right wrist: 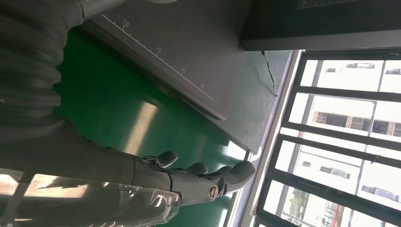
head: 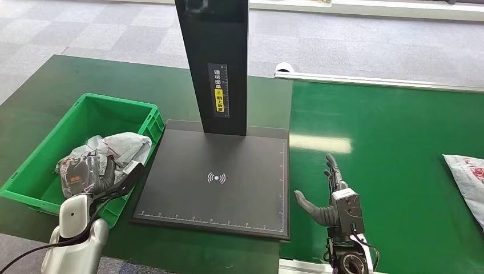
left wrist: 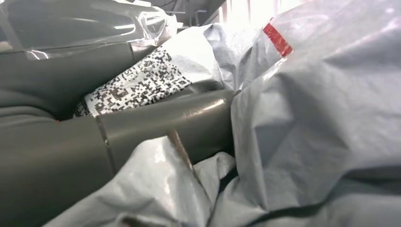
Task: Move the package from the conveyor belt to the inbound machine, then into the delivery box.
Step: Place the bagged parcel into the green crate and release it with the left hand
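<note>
A grey plastic package [head: 122, 145] lies in the green delivery box [head: 68, 128] at the left, on other bagged parcels. My left hand [head: 105, 174] reaches down into the box and grips it. In the left wrist view the thumb [left wrist: 165, 123] presses into the crumpled grey package [left wrist: 321, 109], with its printed label [left wrist: 137, 82] wedged against the hand. My right hand [head: 330, 194] hovers open over the green conveyor belt [head: 388, 142], fingers straight [right wrist: 208, 177], holding nothing. The black inbound machine platform [head: 217, 177] lies between the two hands, bare.
The machine's black post [head: 214, 63] rises behind the platform. Another pale package [head: 467, 177] lies on the belt at the far right edge. The dark-wrapped shape in the box is the back of my left hand. The belt's metal rail [head: 371, 81] runs along the back.
</note>
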Tool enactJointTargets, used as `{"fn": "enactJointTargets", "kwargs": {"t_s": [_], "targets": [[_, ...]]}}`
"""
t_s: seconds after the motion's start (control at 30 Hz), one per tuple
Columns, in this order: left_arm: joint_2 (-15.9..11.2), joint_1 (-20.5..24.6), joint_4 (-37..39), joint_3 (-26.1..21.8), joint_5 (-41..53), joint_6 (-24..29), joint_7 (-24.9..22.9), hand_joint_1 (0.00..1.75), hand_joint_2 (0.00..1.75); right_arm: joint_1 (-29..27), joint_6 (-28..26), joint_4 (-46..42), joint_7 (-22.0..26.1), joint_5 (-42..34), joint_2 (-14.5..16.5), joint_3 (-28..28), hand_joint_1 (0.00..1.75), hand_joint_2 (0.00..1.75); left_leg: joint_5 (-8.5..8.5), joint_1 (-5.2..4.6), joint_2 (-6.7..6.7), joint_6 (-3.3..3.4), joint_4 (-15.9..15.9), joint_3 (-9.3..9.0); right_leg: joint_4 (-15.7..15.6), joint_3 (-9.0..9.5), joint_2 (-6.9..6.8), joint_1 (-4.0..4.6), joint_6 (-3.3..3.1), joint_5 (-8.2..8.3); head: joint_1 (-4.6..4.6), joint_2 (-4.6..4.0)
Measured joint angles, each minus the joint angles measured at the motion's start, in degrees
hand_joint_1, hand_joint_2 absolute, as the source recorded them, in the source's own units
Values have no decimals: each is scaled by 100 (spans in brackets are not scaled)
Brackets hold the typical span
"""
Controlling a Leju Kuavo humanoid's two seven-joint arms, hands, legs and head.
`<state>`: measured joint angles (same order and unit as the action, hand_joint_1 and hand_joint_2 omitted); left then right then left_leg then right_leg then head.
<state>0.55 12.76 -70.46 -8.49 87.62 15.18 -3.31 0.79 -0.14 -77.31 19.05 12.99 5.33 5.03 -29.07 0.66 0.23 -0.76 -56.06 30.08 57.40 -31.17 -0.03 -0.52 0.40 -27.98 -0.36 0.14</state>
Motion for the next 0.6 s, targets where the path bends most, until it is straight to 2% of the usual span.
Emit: {"fn": "enactJointTargets", "kwargs": {"t_s": [0.27, 0.43, 0.6], "targets": [[-50, 8, 28, 89, 1, -93, 5, 175, 0, 10, 54, 0, -2, 52, 39, -58, 0, 175, 1, 1, -1, 0, 1, -11, 2, 12, 1, 1, 0, 0, 1, 0], [-48, 5, 45, 90, 7, 202, -182, 175, 0, 74, 77, 0, -21, 89, 105, -80, 0, 175, 1, 1, 0, 0, 1, -12, 2, 13, 0, 1, 0, 0, 1, 0], [-46, 6, 58, 90, 7, 248, -213, 175, 0, 100, 77, 0, -21, 90, 145, -92, 0, 175, 2, 1, 0, 0, 1, -12, 2, 12, 0, 1, 0, 0, 0, 0]]}}
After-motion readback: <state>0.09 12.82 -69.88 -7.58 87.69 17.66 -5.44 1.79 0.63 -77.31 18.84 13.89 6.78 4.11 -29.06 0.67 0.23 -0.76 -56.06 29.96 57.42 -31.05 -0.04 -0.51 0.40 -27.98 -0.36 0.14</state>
